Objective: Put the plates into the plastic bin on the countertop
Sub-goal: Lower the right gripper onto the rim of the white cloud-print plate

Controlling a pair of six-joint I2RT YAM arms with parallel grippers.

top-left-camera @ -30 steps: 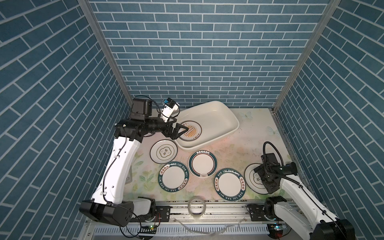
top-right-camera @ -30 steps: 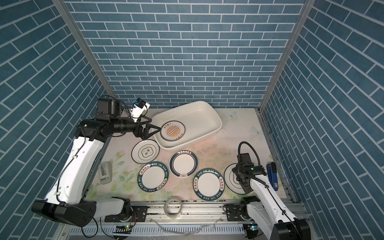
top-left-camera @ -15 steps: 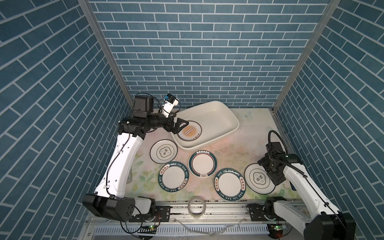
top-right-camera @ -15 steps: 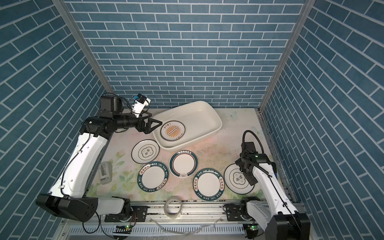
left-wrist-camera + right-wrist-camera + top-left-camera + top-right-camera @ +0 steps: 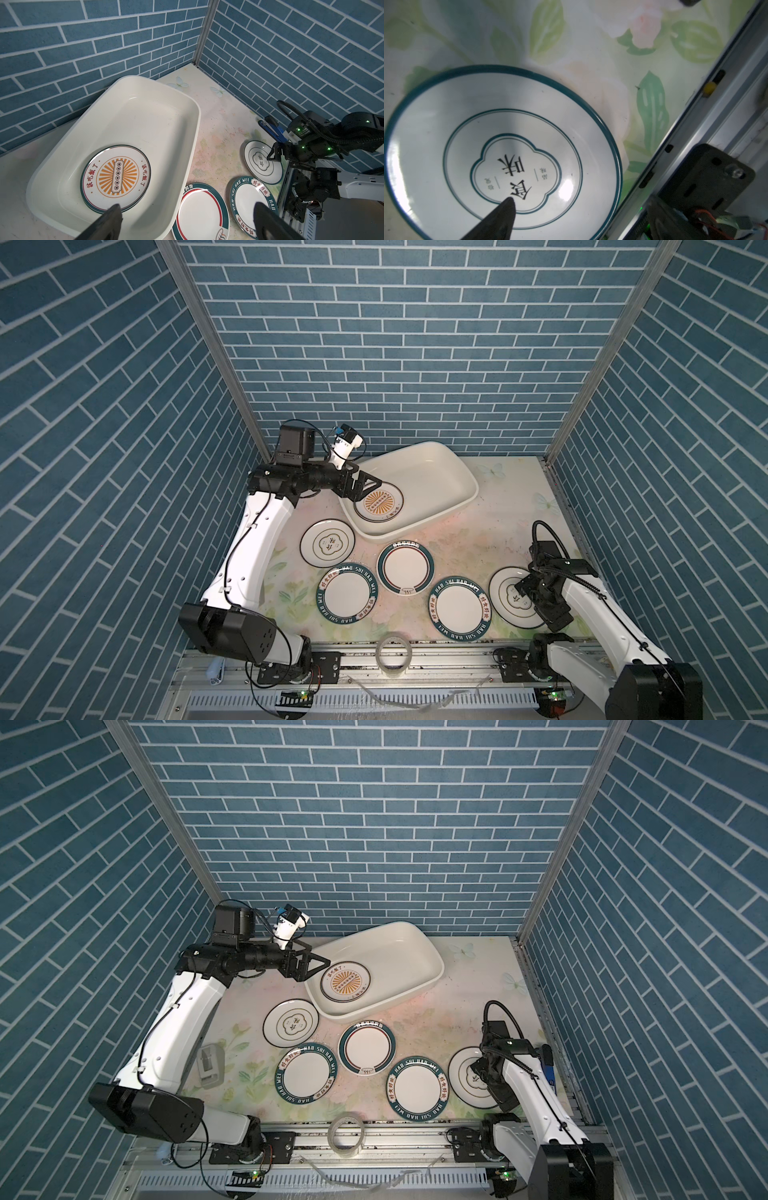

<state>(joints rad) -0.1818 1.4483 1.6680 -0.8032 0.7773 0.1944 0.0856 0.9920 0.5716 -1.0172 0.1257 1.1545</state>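
While surveying from above, noted left gripper point(image 5: 366, 488) spread wide, empty, over bin's point(image 5: 428, 479) left end. Found sunburst plate point(image 5: 379, 502) flat inside bin. Logged right gripper point(image 5: 524, 588) spread wide, empty, low over emblem plate point(image 5: 500, 591) at countertop's point(image 5: 498, 510) right front; contact unclear. Counted four more plates point(image 5: 405, 567) on countertop, outside bin.

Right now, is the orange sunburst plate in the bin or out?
In: the sunburst plate lies flat inside the plastic bin, walls all around it.
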